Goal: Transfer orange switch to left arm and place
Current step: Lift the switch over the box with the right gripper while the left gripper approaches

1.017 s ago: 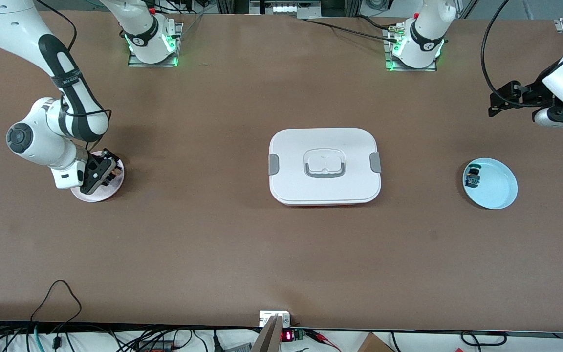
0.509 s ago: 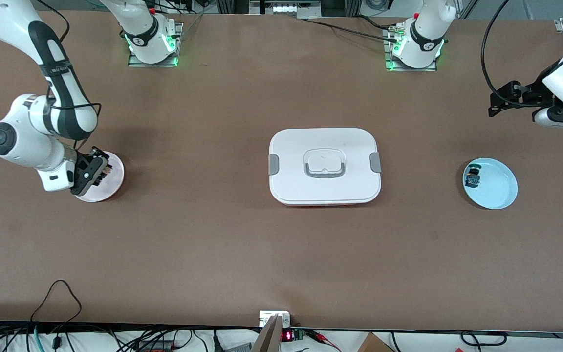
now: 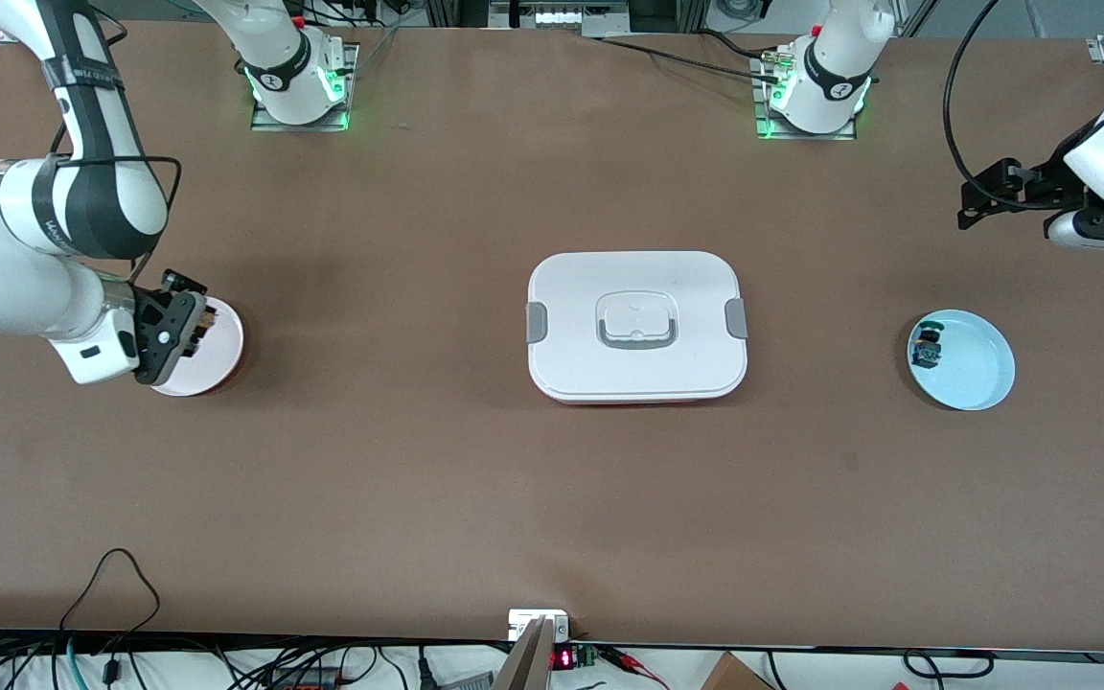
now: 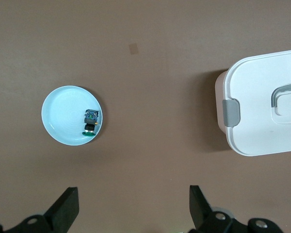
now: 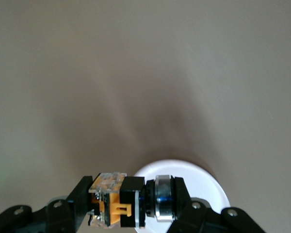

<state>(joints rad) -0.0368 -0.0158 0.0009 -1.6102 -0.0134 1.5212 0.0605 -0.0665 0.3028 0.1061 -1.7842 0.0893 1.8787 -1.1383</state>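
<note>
My right gripper (image 3: 190, 324) is shut on the orange switch (image 5: 128, 200), a black and orange-yellow part with a silver ring, and holds it above the pale pink plate (image 3: 212, 359) at the right arm's end of the table. The plate also shows in the right wrist view (image 5: 199, 177). The white box (image 3: 636, 326) with grey latches sits mid-table and shows partly in the left wrist view (image 4: 262, 104). My left gripper (image 4: 133, 206) is open and empty, raised at the left arm's end of the table, over bare table beside the light blue plate (image 3: 969, 369).
The light blue plate (image 4: 63, 116) holds a small dark component with a teal cap (image 3: 927, 347), also seen in the left wrist view (image 4: 90, 121). Cables and a small display lie along the table edge nearest the front camera.
My right gripper has lifted with the switch and moved away from the box, out toward the end edge of the table, uncovering more of the pink plate. The left arm has not moved.
</note>
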